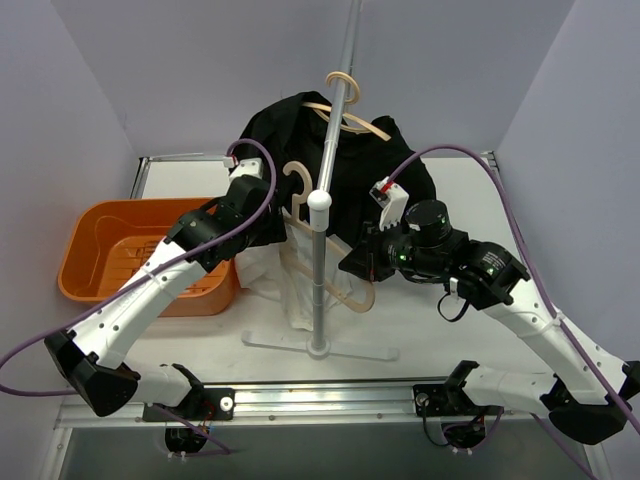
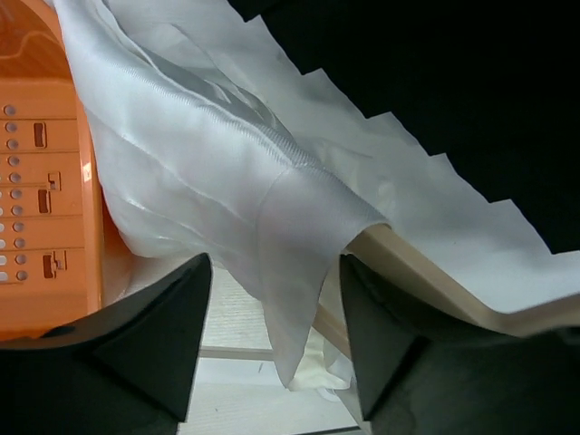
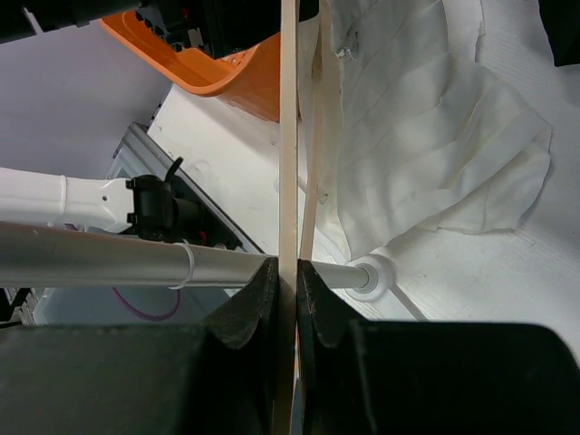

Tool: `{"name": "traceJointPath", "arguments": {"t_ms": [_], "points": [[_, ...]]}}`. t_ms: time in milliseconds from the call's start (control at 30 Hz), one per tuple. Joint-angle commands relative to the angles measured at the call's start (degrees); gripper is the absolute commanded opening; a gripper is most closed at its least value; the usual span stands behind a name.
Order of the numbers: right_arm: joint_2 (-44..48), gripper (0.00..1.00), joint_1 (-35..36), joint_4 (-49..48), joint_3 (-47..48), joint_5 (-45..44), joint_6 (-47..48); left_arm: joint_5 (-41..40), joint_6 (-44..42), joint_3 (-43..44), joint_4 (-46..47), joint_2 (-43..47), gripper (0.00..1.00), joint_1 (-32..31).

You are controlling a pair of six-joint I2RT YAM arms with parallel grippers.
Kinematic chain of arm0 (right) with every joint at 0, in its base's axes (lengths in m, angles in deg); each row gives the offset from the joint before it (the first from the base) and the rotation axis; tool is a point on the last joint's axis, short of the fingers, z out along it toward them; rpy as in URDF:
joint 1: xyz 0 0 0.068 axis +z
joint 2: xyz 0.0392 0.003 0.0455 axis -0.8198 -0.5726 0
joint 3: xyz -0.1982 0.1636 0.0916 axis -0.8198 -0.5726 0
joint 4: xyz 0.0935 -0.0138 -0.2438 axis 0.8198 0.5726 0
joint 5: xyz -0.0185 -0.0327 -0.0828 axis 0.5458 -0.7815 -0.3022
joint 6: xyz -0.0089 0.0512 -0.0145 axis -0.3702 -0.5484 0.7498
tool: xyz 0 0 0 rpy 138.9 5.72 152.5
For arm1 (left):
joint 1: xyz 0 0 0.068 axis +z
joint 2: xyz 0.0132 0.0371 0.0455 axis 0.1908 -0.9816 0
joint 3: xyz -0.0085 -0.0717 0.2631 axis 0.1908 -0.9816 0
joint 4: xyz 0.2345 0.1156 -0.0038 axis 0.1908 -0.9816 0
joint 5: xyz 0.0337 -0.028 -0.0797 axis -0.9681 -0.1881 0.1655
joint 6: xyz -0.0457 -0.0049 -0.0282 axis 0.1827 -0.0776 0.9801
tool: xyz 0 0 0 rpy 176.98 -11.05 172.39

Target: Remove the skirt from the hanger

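Observation:
The white skirt [image 1: 268,278] hangs from the lower wooden hanger [image 1: 345,292] held off the rack by my right gripper. In the left wrist view a fold of the skirt [image 2: 272,208] drops between the jaws of my left gripper [image 2: 276,263], which stand apart with fabric between them and no pad pressing it. The hanger's pale bar [image 2: 426,272] runs just beside the right finger. My right gripper [image 3: 287,267] is shut on the hanger's thin bar [image 3: 288,136], and the skirt [image 3: 426,154] spreads beyond it. From above, the right gripper [image 1: 352,262] sits right of the pole, and the left gripper [image 1: 262,232] at the skirt's upper left.
A black garment [image 1: 300,130] hangs on an upper hanger [image 1: 350,120] behind the skirt. The rack's grey pole [image 1: 320,260] rises from a flat base [image 1: 320,350]. An orange basket [image 1: 110,240] stands at the left, close to the skirt.

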Motion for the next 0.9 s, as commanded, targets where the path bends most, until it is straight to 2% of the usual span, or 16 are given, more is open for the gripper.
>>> {"name": "traceJointPath", "arguments": {"t_ms": [0,67,167,267,300,400,433,667,867], "points": [[2.23,0.0,0.32,-3.84,2.94,1.81,-0.14,-1.12,-1.0,-0.89,4.18,0.1,0.65,-0.03],[2.58,0.0,0.32,-3.84,2.85,1.9,-0.22,-1.39,-1.18,-1.6,4.18,0.37,0.55,0.58],[3.11,0.0,0.32,-3.49,2.41,1.55,-0.31,-0.95,-1.97,-3.35,5.23,1.24,0.47,1.63],[3.81,0.0,0.32,-3.49,1.88,1.55,-0.49,-0.33,-2.76,-3.27,5.5,1.42,0.33,3.39],[4.16,0.0,0.32,-3.4,1.8,1.46,-0.66,-0.6,-2.94,-3.01,5.23,1.51,0.22,3.92],[4.69,0.0,0.32,-2.53,2.06,0.94,-0.75,-0.51,-3.81,-1.78,4.27,2.04,0.1,4.97],[4.78,0.0,0.32,-2.18,2.15,0.5,-0.75,-0.42,-4.08,-1.34,3.92,2.21,0.03,5.76],[7.24,0.0,0.23,3.53,3.11,-2.05,-0.31,3.08,-6.1,3.49,2.07,3.1,0.02,10.59],[12.86,0.0,0.32,9.33,2.94,-3.89,-1.27,6.7,-7.94,9.2,1.28,2.04,0.02,14.47]]}}
